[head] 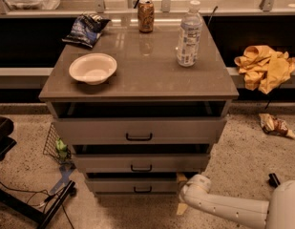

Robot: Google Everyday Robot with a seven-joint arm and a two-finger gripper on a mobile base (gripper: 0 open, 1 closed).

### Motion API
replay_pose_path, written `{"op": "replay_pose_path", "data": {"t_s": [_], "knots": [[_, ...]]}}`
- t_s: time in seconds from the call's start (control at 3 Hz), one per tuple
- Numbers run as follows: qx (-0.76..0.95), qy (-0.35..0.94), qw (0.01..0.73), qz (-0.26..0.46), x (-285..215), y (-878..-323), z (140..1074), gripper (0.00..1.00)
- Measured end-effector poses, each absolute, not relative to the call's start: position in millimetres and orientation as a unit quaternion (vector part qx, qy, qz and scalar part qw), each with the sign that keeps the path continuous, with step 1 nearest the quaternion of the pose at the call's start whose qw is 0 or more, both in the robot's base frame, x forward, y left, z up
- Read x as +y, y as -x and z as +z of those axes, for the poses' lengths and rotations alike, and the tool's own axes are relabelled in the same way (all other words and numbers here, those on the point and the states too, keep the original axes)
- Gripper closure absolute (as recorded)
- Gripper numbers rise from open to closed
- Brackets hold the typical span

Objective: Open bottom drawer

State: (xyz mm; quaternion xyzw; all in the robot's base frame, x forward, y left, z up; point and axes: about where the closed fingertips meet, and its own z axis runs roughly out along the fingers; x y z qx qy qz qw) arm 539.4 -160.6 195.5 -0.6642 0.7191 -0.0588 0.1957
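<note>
The bottom drawer (132, 186) is the lowest, slimmest grey front of the cabinet, with a small black bar handle (142, 189). It stands slightly out, with a dark gap above it. My white arm (223, 208) comes in from the lower right and ends at the drawer's right end. The gripper (181, 186) sits low beside the cabinet's bottom right corner, mostly hidden behind the wrist.
The middle drawer (141, 163) and top drawer (139, 130) stand above. On the cabinet top (137, 75) are a white bowl (92, 68), a chip bag (85, 28), a can (146, 15) and a water bottle (189, 35). Yellow cloth (265, 66), a wrapper (276, 126), a wire basket (56, 144).
</note>
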Motion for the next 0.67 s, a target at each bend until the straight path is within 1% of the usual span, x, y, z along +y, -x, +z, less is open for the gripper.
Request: {"op": "replay_pose_path", "data": {"t_s": [0.33,0.67], "knots": [[0.723,0.655,0.211,-0.065,-195.9,-560.1,193.1,0.00],[0.721,0.656,0.214,-0.061,-188.8,-558.4,194.0,0.00]]}}
